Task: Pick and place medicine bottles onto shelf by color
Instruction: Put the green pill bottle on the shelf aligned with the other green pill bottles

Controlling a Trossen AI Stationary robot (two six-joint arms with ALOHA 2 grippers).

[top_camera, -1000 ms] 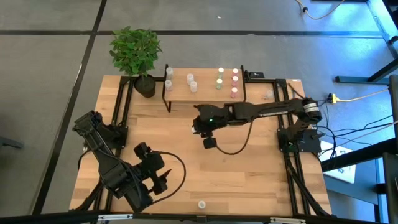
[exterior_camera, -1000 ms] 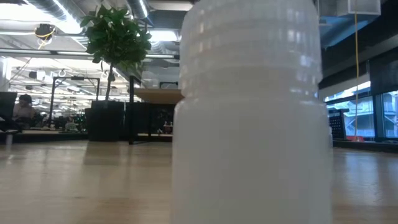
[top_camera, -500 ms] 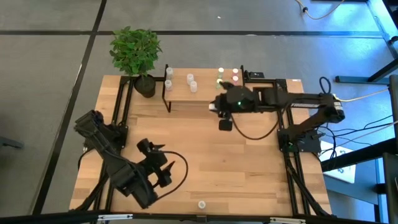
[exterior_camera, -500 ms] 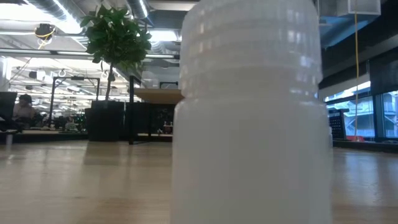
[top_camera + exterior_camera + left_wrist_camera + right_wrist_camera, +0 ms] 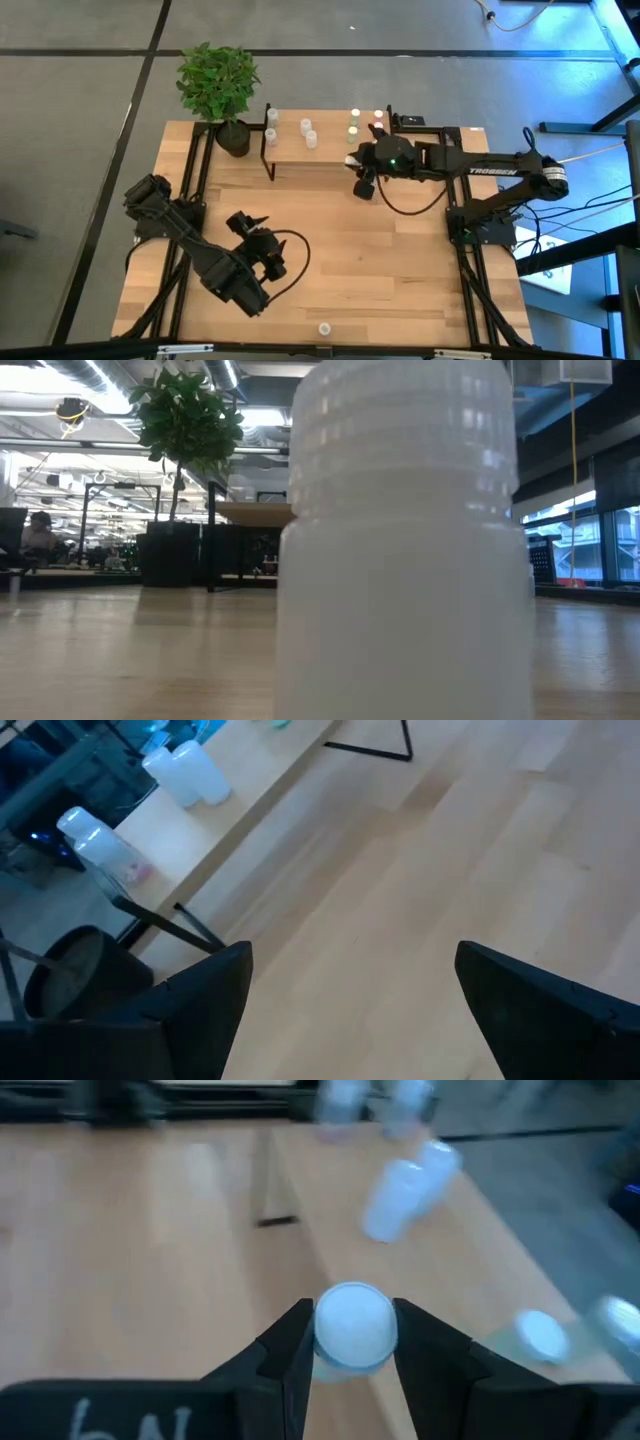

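The shelf [image 5: 330, 148] stands at the table's far edge with clear, green and pink medicine bottles [image 5: 352, 130] upright on it. My right gripper [image 5: 364, 186] hangs just in front of the shelf's near edge, shut on a white-capped bottle [image 5: 352, 1330]. The shelf [image 5: 470, 1270] and more bottles [image 5: 405, 1195] lie blurred beyond it. My left gripper [image 5: 262, 243] hovers open over the table's left middle, with nothing between its fingers [image 5: 350, 1010]. Another bottle [image 5: 323, 328] stands on its base at the table's near edge and fills the low view [image 5: 400, 540]. My right gripper pinches the bottle between its two fingers [image 5: 290, 1345], one on each side of the body just under the white cap [image 5: 352, 1320]. The fingers slant down toward the shelf. The bottle is lifted clear of the table, its cap end facing the wrist camera.
A potted plant [image 5: 218, 85] stands at the table's far left corner beside the shelf. Black frame rails [image 5: 195, 170] run along the table's left and right sides. Bare wood [image 5: 380, 270] lies between the two arms.
My right gripper has carried the bottle from the table's middle toward the far right, up to the shelf's near edge, rolling as it went. My left gripper, still open, has moved toward the table's middle and sunk a little.
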